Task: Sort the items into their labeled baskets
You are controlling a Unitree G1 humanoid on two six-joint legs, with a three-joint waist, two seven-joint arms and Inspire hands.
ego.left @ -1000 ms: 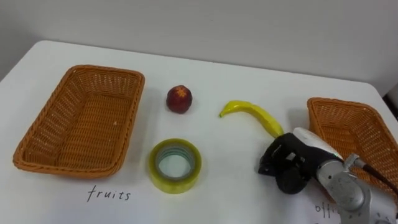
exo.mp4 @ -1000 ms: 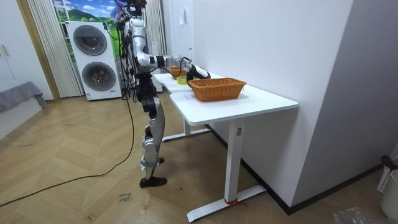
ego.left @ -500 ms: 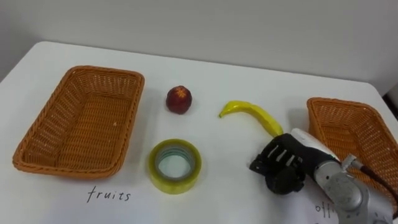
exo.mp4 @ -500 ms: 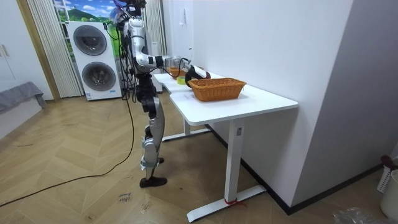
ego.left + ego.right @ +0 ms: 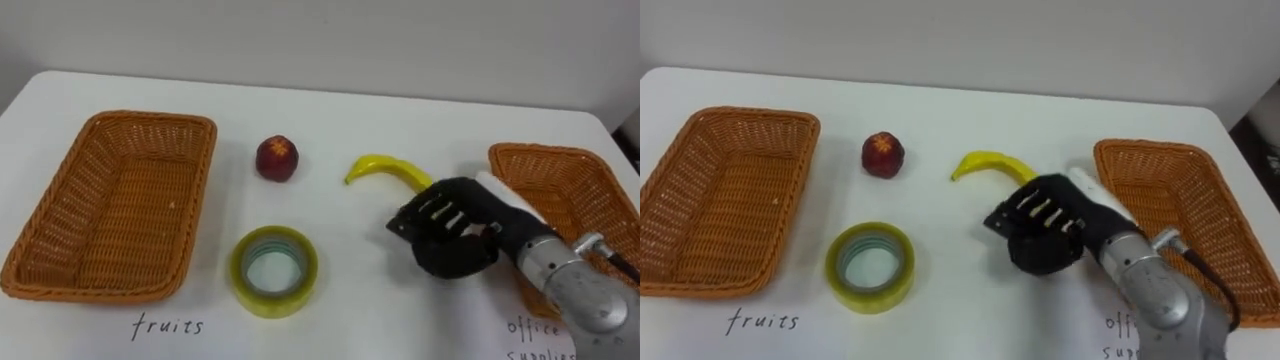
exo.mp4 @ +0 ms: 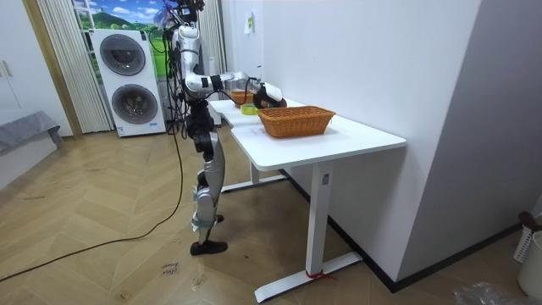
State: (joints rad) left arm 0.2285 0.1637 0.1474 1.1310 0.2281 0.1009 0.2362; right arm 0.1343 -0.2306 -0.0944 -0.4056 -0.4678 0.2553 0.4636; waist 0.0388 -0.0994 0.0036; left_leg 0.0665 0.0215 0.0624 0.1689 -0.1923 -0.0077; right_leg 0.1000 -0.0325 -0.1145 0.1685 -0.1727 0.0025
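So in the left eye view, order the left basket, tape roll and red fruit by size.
Largest to smallest:
1. left basket
2. tape roll
3. red fruit
None look close.

light: bright and even across my white surface (image 5: pixel 330 130), falling from above, with no hot glare.
shadows: soft and short; a grey patch under my right hand (image 5: pixel 450 240), thin rims beside the tape roll (image 5: pixel 273 272) and the apple (image 5: pixel 276 158).
sheen: faint gloss on the banana (image 5: pixel 375 167).
room view: well lit; the wood floor (image 6: pixel 102 254) has a mild sheen, and the grey wall (image 6: pixel 508 127) at the room view's right is duller.
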